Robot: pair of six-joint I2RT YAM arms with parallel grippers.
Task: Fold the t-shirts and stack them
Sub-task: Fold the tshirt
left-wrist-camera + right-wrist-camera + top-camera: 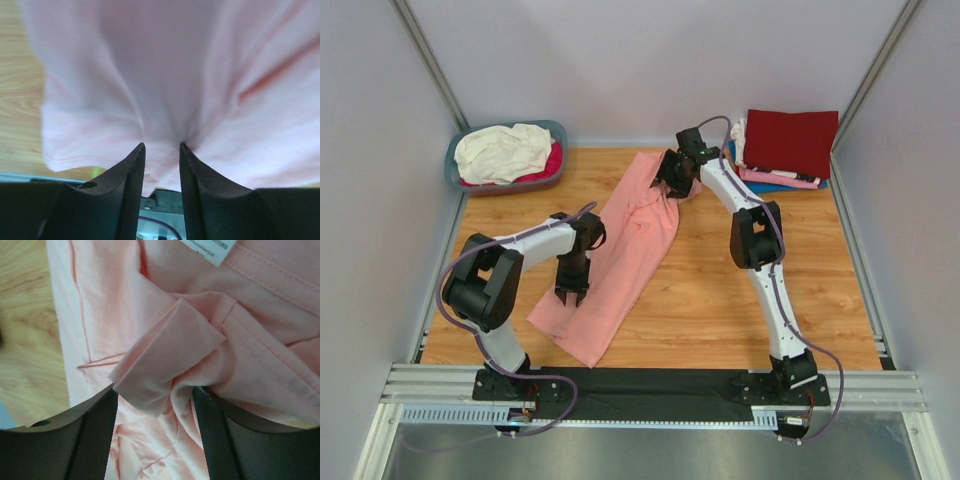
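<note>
One salmon-pink t-shirt [620, 260], two grippers on it

Soft and creased, it lies diagonally from the bench's [740, 300] far-middle toward the near-left corner. Left gripper [570, 296], narrowly parted, pinches the near end; right gripper [672, 188], wider, opens at a bunched collar fold.

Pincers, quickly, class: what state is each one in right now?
Left pincer: closed on the salmon-pink t-shirt.
Right pincer: opening at a bunched fold of the same t-shirt.
</note>
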